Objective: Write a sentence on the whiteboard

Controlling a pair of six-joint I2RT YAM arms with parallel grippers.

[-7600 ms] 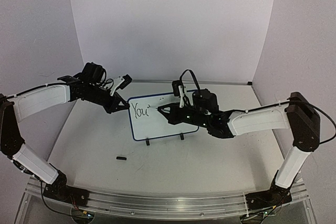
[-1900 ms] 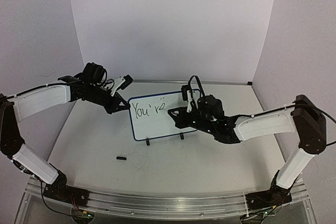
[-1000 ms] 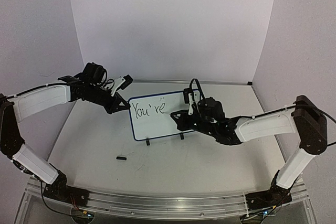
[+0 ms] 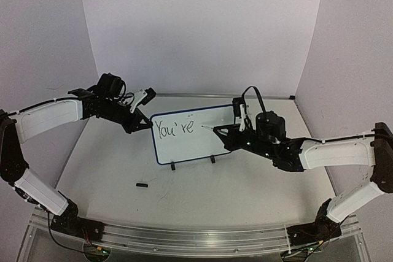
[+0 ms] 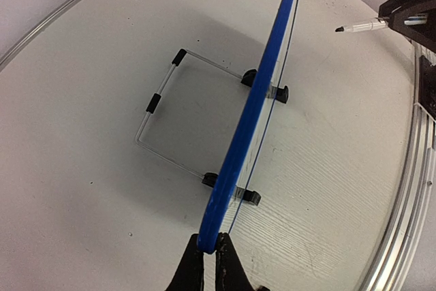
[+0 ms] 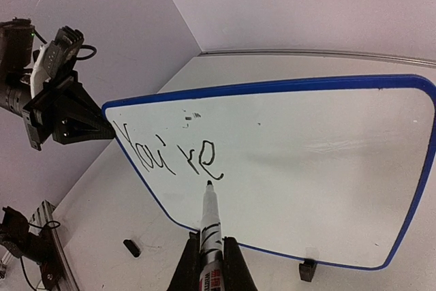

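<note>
On the left, my left gripper is pinched shut on the blue edge of the whiteboard. The board stands in the middle of the table, with its long side going left to right. The sentence says only "You're" so far. The marker tip hangs just by the last letter, a little off the board. My right gripper squeezes the marker tight. The bare white space lies to the right, so I think the next word goes there.
</note>
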